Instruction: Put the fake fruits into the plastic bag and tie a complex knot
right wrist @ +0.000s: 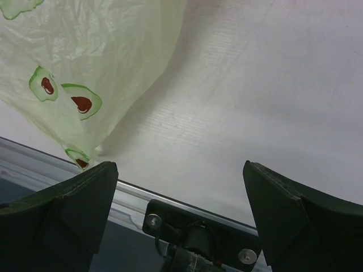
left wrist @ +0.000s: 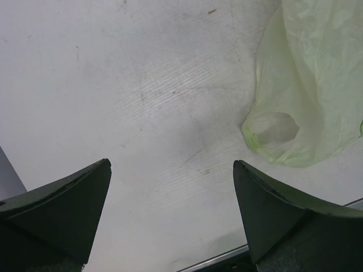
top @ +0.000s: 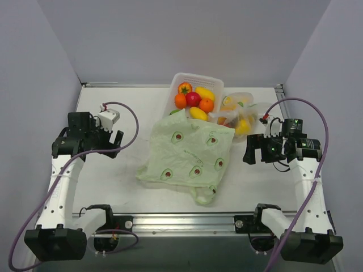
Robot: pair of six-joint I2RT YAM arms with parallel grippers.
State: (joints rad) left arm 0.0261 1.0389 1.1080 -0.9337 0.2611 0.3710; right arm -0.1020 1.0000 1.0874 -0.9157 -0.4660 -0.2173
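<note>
The plastic bag (top: 190,156), pale green with avocado prints, lies flat and crumpled in the middle of the table, a loop handle (top: 204,195) toward the near edge. The fake fruits (top: 194,100) sit in a white slotted basket (top: 174,81) behind it. My left gripper (top: 116,139) hovers open to the left of the bag, nothing between its fingers. The left wrist view shows that gripper (left wrist: 171,162) over bare table, with the bag (left wrist: 317,73) at upper right. My right gripper (top: 249,150) stands open to the right of the bag. In its wrist view the gripper (right wrist: 180,164) is empty and the bag (right wrist: 85,56) lies at upper left.
A clear unprinted bag (top: 241,113) holding a few yellow and orange fruits lies right of the basket. The table's metal front rail (right wrist: 130,190) and an arm base mount (right wrist: 198,226) show under the right gripper. Grey walls enclose the table on three sides.
</note>
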